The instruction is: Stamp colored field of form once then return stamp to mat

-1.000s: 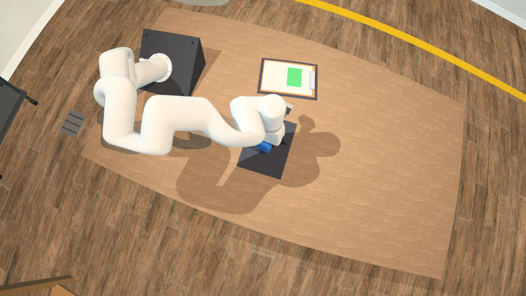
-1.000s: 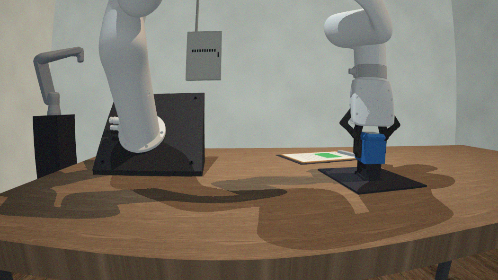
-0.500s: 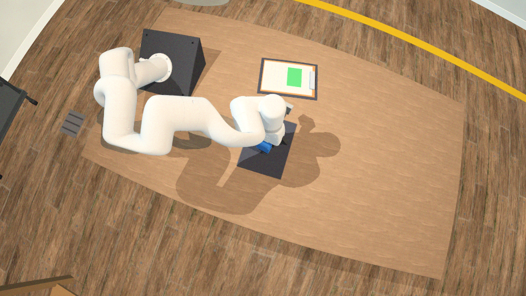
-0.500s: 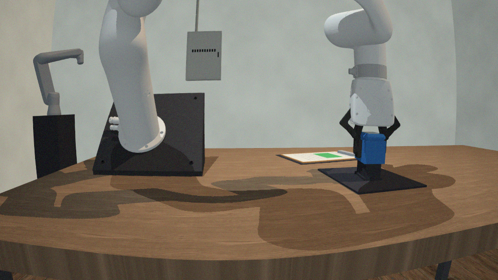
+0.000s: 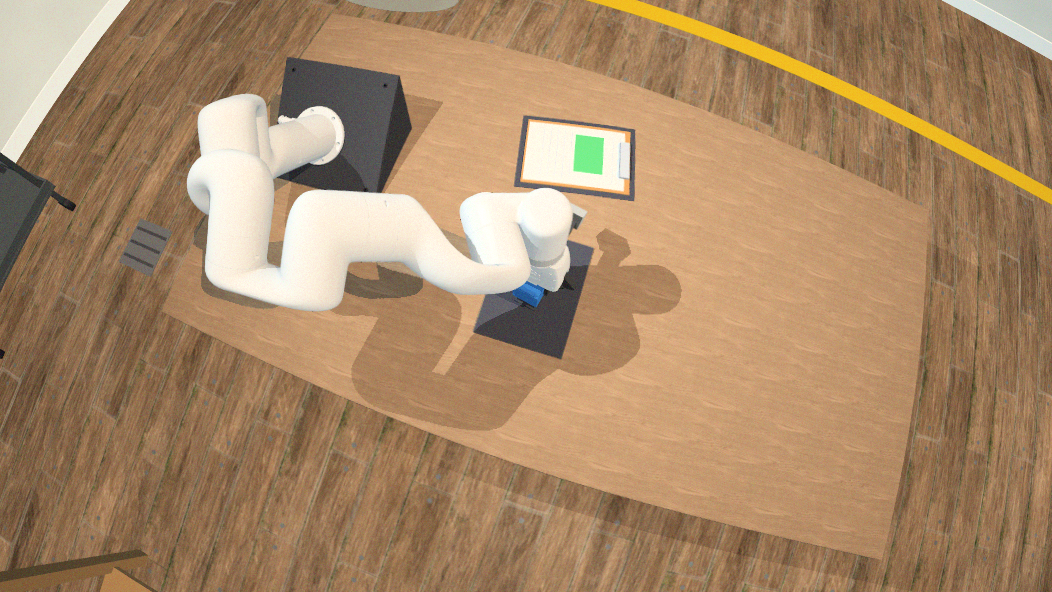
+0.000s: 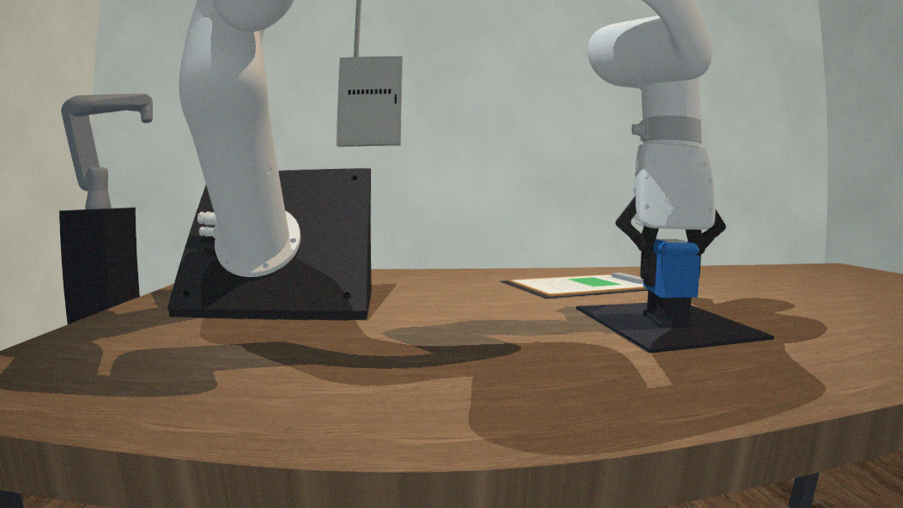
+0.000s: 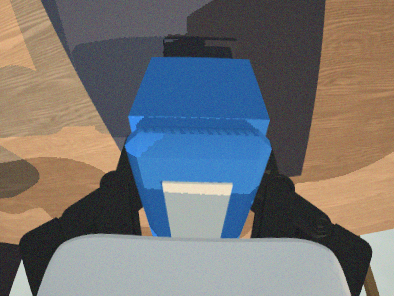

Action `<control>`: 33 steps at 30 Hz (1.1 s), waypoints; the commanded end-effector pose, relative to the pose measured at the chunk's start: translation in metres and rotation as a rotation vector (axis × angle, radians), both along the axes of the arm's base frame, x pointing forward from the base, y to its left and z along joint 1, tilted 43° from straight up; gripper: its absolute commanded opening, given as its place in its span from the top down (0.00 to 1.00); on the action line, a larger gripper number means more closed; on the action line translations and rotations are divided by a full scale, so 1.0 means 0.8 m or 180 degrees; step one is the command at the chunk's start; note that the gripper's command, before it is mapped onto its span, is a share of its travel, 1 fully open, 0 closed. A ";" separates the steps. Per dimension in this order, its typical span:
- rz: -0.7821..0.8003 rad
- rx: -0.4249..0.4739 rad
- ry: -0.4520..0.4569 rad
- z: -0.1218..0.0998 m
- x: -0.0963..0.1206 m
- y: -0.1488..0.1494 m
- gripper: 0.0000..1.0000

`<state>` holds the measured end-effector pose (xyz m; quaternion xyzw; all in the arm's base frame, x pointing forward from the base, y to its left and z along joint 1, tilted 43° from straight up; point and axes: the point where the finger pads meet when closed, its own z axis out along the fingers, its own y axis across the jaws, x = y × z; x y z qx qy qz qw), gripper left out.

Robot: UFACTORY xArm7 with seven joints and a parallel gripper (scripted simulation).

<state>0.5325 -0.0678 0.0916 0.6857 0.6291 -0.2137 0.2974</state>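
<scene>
The blue stamp (image 6: 675, 268) with a black base stands upright on the dark mat (image 6: 674, 329). My gripper (image 6: 670, 252) comes straight down over it and is shut on the stamp's blue upper body, one black finger on each side. In the wrist view the stamp (image 7: 197, 144) fills the gap between the fingers. From above, only a corner of the stamp (image 5: 528, 294) shows under my wrist, on the mat (image 5: 535, 299). The form (image 5: 576, 156) lies on a clipboard beyond the mat, with its green field (image 5: 588, 153) unmarked. It also shows low in the side view (image 6: 575, 285).
My black base block (image 5: 345, 132) stands at the table's far left. A metal clip (image 5: 624, 159) sits on the clipboard's right end. A second grey arm on a black pedestal (image 6: 98, 252) stands off the table's left end.
</scene>
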 end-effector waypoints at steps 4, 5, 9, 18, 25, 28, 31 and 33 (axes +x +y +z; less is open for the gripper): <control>0.0011 0.0005 -0.0009 0.006 0.001 0.007 0.69; 0.0011 0.0005 -0.0009 0.006 0.001 0.007 0.69; 0.0011 0.0005 -0.0009 0.017 0.000 0.017 0.69; 0.0011 0.0005 -0.0009 0.038 -0.003 0.036 0.69; 0.0011 0.0005 -0.0009 0.038 -0.003 0.036 0.69; 0.0063 -0.0013 0.0026 0.029 0.004 0.051 0.69; 0.0301 -0.0076 0.0197 -0.014 0.022 0.109 0.69; 0.0526 -0.0109 0.0382 -0.027 0.019 0.122 0.69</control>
